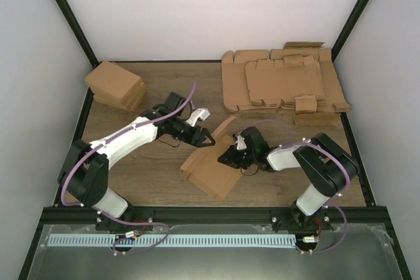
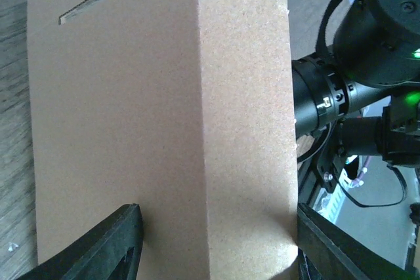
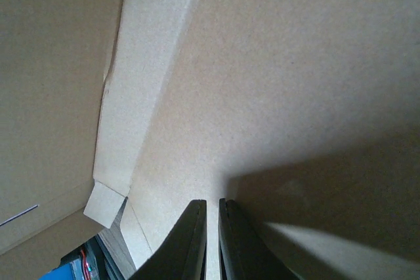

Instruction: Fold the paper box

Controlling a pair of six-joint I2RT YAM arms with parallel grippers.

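The paper box [image 1: 209, 170] lies by the near edge of the bench [image 1: 157, 172] (one side lifted). The left hand [image 1: 205, 138] spreads wide around that side, likely to bend it. The right hand [image 1: 230, 157], pinched shut, seems to steady the box.

The paper box [image 1: 213, 165] is plain brown cardboard, matt and finely grained close up, with a fluted core exposed in the slot at the upper left of the left wrist view. The counter [image 1: 151, 162] has a matt, mid-brown wood-grain finish. The left claw [image 2: 218, 218] and right claw [image 3: 211, 208] appear to be smooth black plastic with a dull sheen. The arm shells [image 1: 125, 139] are glossy white plastic. The sheet pile [image 1: 289, 86] at upper right and the carton pile [image 1: 117, 85] at upper left are the same matt brown cardboard. The tray [image 1: 367, 254] along the bottom edge is grey sheet metal, faintly reflective.
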